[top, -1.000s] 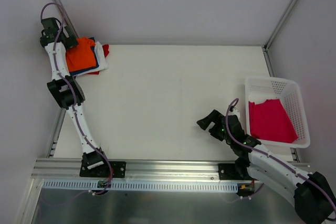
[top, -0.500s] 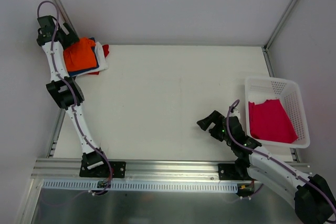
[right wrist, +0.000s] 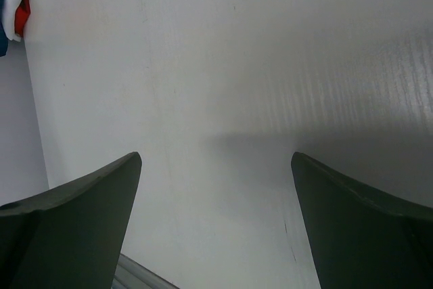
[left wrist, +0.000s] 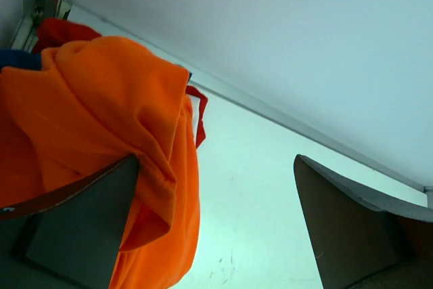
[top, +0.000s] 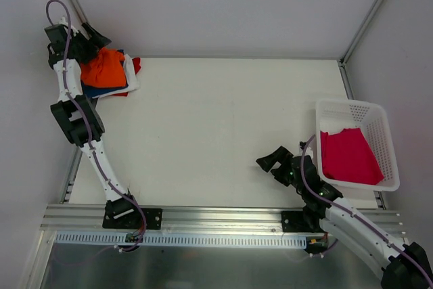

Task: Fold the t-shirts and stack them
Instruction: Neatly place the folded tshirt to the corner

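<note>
My left claw (left wrist: 215,159) stands spread wide at the bench's far left corner. It hovers above the rumpled orange t-shirt (left wrist: 101,113). That shirt tops a pile with a navy t-shirt (top: 101,91), a white t-shirt (top: 131,79) and a red t-shirt (top: 137,64) showing beneath. My right claw (right wrist: 215,157), likewise spread wide, hovers over bare bench (top: 216,120) near the front right. To its right, a magenta-pink t-shirt (top: 348,156) lies in the white lattice basket (top: 391,167) at the bench's right edge.
</note>
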Tool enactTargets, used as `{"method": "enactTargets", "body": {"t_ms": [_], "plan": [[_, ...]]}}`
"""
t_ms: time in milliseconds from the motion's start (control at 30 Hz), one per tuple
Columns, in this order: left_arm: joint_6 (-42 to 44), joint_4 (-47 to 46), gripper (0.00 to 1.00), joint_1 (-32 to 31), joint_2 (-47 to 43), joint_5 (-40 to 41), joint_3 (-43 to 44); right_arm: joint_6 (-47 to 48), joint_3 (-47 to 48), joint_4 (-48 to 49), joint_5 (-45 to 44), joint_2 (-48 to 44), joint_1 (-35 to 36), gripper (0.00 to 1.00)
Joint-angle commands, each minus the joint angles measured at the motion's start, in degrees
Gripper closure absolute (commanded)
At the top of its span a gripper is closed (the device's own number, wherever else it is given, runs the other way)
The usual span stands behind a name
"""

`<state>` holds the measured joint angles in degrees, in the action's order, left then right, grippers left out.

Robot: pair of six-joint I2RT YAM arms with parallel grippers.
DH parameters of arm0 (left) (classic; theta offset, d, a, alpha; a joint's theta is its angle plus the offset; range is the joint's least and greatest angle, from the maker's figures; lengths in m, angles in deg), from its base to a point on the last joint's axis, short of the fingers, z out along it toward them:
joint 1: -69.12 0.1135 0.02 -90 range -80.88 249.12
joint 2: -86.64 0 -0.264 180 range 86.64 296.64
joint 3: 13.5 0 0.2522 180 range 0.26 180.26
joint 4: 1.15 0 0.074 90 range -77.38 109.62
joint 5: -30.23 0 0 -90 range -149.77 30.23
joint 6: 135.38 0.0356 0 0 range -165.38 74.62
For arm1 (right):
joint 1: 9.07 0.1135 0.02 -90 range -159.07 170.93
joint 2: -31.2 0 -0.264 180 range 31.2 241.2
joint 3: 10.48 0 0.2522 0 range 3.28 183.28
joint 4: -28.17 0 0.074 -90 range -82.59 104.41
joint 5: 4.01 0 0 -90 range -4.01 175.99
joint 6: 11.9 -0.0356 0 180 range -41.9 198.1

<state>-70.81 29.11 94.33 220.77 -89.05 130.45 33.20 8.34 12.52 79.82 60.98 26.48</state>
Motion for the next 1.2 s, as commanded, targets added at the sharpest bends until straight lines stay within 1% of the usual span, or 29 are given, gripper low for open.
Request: {"method": "enactTargets", "body": {"t_ms": [0,33,67,100,133,167,200,233,267,400,433,467,500,533,567,600,700,767,800,833,867,900,933,967,1000,1067,1100,1167], "plan": [[-6.3,-15.3,0.01,0.0,-6.3,-3.2,-3.7,-0.3,-3.1,-10.7,-0.2,0.0,0.1,0.0],[-7.6,-16.2,0.01,0.0,-7.6,-2.1,-6.4,0.0,-2.6,-11.1,-0.2,0.1,0.1,0.01],[-8.7,-21.8,0.01,0.3,-8.3,-1.6,-8.4,0.2,-2.4,-11.3,-0.3,0.1,0.1,0.01],[-10.0,-25.1,0.01,0.5,-10.0,-0.7,-13.1,0.7,-2.2,-11.2,-0.2,0.0,0.1,0.0],[-13.0,-28.9,0.01,0.8,-11.2,0.3,-16.2,0.8,-2.1,-11.1,-0.2,0.1,0.0,0.0],[-14.7,-33.7,0.01,1.1,-12.4,1.1,-19.3,0.9,-2.1,-11.1,-0.2,-0.1,0.0,0.0],[-16.0,-41.5,0.01,1.2,-14.3,2.7,-24.5,1.0,-2.2,-10.9,-0.1,-0.1,0.0,0.01],[-17.1,-43.9,0.01,1.3,-14.9,6.0,-25.7,1.0,-2.2,-10.7,0.0,-0.1,0.0,0.0],[-17.3,-45.6,0.01,1.4,-15.2,6.9,-26.3,1.0,-2.2,-10.7,0.1,0.1,0.1,0.01],[-21.5,-53.5,0.01,2.5,-13.8,7.0,-27.0,1.0,-2.5,-10.6,0.0,0.3,0.1,0.0],[-27.6,-61.5,0.01,3.0,-12.6,6.3,-28.1,1.2,-2.7,-9.9,-0.1,0.5,0.2,0.01],[-31.3,-65.9,0.01,4.1,-11.6,5.7,-28.6,1.1,-2.9,-9.5,-0.1,0.5,0.1,0.01],[-35.6,-69.8,0.01,4.6,-8.4,5.5,-27.9,1.0,-3.3,-9.1,0.0,0.7,0.1,0.01],[-44.0,-76.4,0.01,5.0,-5.8,5.0,-26.1,1.0,-3.3,-8.2,0.2,1.3,0.0,0.01],[-47.9,-78.8,0.01,5.4,-3.2,3.8,-23.6,1.0,-3.2,-7.6,0.5,1.9,0.0,0.01],[-55.3,-80.7,0.01,5.6,2.9,3.4,-16.5,1.0,-3.2,-6.6,0.7,2.4,0.0,0.0],[-64.8,-85.4,0.01,5.4,11.3,4.5,-5.7,1.2,-3.6,-4.3,0.8,4.4,0.0,0.01],[-64.7,-87.2,0.01,5.4,9.9,5.8,-9.3,1.6,-3.8,-3.0,0.6,6.1,0.1,0.01],[-62.7,-87.0,0.01,5.4,9.1,4.0,-10.6,1.7,-3.9,-1.9,0.6,6.6,0.1,0.01],[-61.6,-86.3,0.01,5.3,9.1,2.1,-10.0,1.7,-4.0,-1.3,0.6,7.1,0.1,0.01],[-60.5,-82.5,0.01,5.2,9.1,0.1,-9.3,1.9,-3.9,-0.6,0.6,8.3,0.1,0.01],[-57.5,-81.0,0.01,5.0,8.5,-2.0,-8.8,2.4,-3.8,0.5,0.8,8.8,0.1,0.01],[-55.8,-80.1,0.01,4.7,7.7,-5.1,-9.8,2.7,-3.6,1.0,0.9,9.3,0.1,0.01],[-54.1,-79.3,0.01,4.4,6.7,-5.9,-11.2,3.0,-3.4,1.4,1.0,9.9,0.1,0.01],[-50.5,-77.5,0.01,4.2,4.2,-6.4,-15.4,3.6,-3.1,1.5,1.1,10.9,0.1,0.01],[-46.0,-76.2,0.01,3.7,1.5,-6.8,-21.7,4.0,-2.4,1.5,1.1,11.8,0.1,0.0],[-41.6,-73.8,0.01,3.5,-0.4,-6.9,-23.1,4.1,-2.3,2.8,1.4,12.3,0.1,0.01],[-37.3,-71.0,0.01,2.9,-1.5,-7.9,-25.7,3.9,-2.6,3.2,1.7,12.2,0.1,0.0]]}}
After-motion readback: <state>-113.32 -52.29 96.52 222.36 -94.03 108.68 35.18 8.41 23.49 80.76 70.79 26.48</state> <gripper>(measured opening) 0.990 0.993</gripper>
